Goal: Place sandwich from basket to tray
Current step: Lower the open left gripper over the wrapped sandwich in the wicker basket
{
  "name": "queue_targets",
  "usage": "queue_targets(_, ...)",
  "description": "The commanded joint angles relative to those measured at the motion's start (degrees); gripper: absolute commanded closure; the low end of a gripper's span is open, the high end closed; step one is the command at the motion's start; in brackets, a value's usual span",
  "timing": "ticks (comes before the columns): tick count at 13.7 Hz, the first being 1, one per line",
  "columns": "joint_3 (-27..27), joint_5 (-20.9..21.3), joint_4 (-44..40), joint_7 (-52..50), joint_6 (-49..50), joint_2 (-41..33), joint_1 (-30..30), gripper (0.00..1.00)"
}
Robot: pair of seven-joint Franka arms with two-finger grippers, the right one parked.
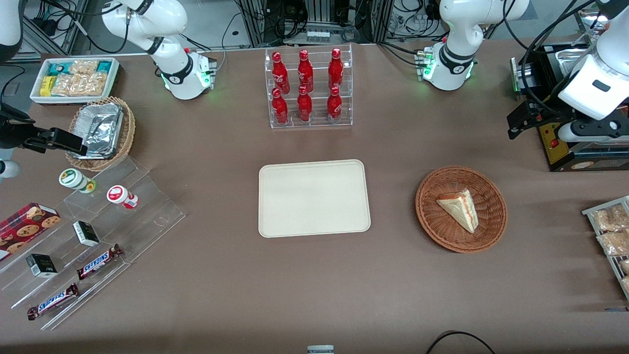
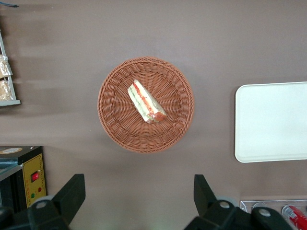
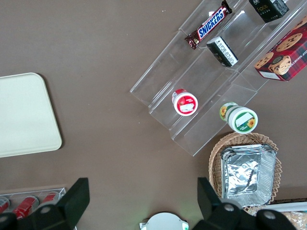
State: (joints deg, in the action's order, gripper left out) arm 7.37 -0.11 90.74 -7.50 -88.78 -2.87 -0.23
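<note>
Gripper [image 2: 136, 201] fingers spread wide and empty, hanging high over the table [image 1: 314, 285] with the wrist camera looking straight down, apparently lined up for a descent. Under its view the sandwich [image 1: 459, 209] lies on its side in the middle of the basket [image 1: 432, 223], filling edge exposed, which should let the fingers close across the wedge. Beside the basket, toward the parked arm's end, the tray [image 1: 314, 198] sits bare and well apart from it, ready to receive the sandwich. Nothing has been grasped yet.
</note>
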Motion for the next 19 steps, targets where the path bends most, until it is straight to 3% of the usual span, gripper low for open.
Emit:
queue_targets(1,-0.5,-0.2,-0.8,-0.7,0.9,-0.1,0.0,0.0)
queue_targets(7,-0.4,0.9,2.1,-1.5,-5.6,5.1,-0.3,0.0)
queue_targets(19,-0.4,1.0,33.3,-18.3,-44.3,4.3,-0.4,0.0)
